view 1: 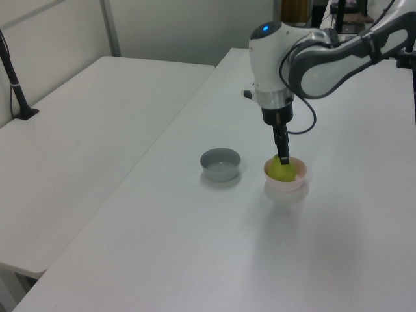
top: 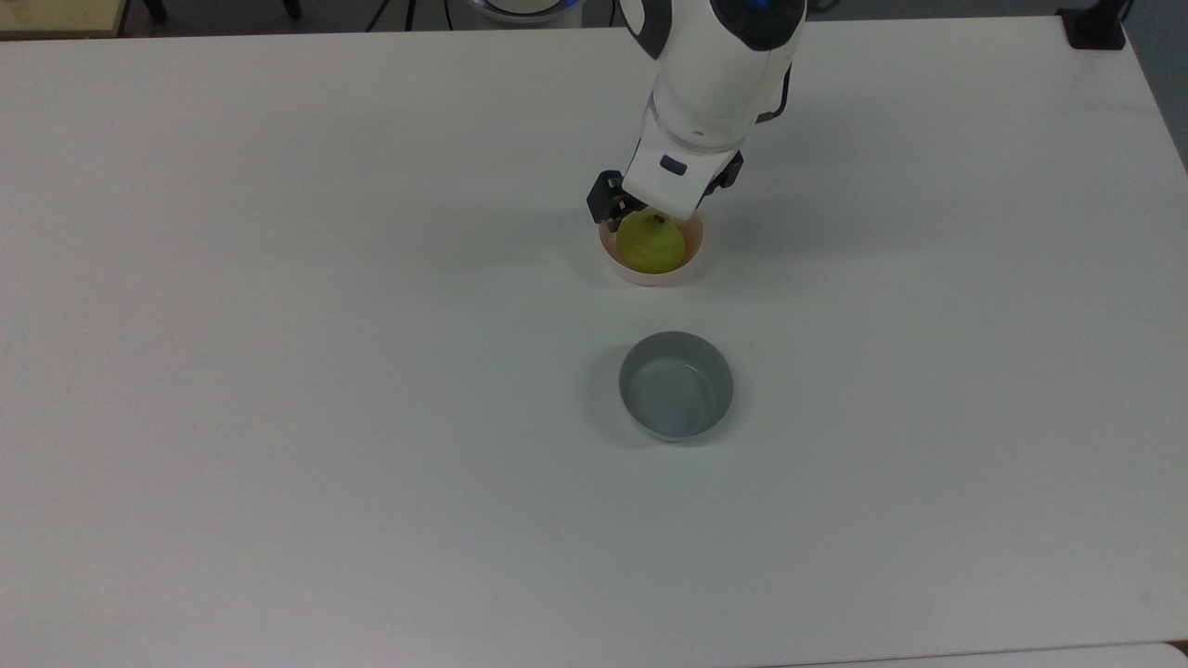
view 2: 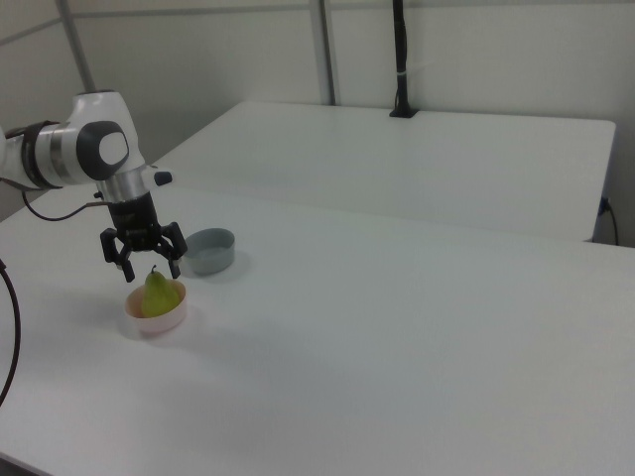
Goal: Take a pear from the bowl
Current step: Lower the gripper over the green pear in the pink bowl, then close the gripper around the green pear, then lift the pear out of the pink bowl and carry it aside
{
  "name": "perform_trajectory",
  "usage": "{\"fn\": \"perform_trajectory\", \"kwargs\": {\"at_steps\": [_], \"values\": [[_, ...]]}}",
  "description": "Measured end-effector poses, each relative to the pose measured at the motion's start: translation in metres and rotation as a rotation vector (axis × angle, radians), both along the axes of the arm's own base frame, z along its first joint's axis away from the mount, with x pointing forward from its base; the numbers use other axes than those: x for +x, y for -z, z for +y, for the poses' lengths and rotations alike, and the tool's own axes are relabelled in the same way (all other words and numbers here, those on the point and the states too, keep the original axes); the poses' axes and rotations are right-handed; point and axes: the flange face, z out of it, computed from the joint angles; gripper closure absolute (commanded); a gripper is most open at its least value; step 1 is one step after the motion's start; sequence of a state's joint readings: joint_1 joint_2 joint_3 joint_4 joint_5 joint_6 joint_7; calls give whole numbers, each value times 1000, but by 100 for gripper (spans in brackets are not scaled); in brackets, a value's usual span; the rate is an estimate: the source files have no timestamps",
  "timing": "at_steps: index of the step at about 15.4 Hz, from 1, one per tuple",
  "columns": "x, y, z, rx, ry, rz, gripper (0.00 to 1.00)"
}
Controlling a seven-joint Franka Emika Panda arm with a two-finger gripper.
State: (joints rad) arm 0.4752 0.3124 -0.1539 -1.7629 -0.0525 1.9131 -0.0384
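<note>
The yellow-green pear point(top: 652, 245) stands stem-up in the pale pink bowl point(top: 650, 276), a little behind the middle of the white table. My gripper point(top: 656, 215) has come down over it and is open. In the right view its two black fingers point(view 2: 127, 270) hang on either side of the pear's point(view 2: 159, 295) narrow top, above the bowl's point(view 2: 157, 320) rim. In the left view the gripper point(view 1: 284, 157) is seen edge-on just above the pear point(view 1: 279, 172) and the bowl point(view 1: 290, 186). The white wrist hides the bowl's far rim in the top view.
An empty grey bowl point(top: 676, 385) stands close by, toward the top view's bottom edge; it is also the grey bowl point(view 1: 220, 164) near the left view's middle. A second white table point(view 1: 91, 123) adjoins, with a black post point(view 2: 400, 59) on it.
</note>
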Motion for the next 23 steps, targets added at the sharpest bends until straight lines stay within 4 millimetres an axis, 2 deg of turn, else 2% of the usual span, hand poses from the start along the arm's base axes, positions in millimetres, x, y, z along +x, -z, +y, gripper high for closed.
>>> {"fn": "perform_trajectory", "kwargs": {"at_steps": [6, 9, 10, 12, 14, 16, 17, 21, 23], "values": [[-2, 20, -3, -24, -53, -4, 5], [-5, 35, 3, -41, -77, 9, 12], [-6, 39, 5, -42, -82, 10, 18], [-6, 42, 9, -41, -89, 9, 36], [-6, 43, 10, -41, -91, 10, 62], [-6, 41, 10, -42, -93, 6, 82], [-6, 42, 11, -42, -96, 7, 87], [-6, 40, 11, -39, -118, 9, 91], [-5, 30, 11, -31, -117, -9, 91]]}}
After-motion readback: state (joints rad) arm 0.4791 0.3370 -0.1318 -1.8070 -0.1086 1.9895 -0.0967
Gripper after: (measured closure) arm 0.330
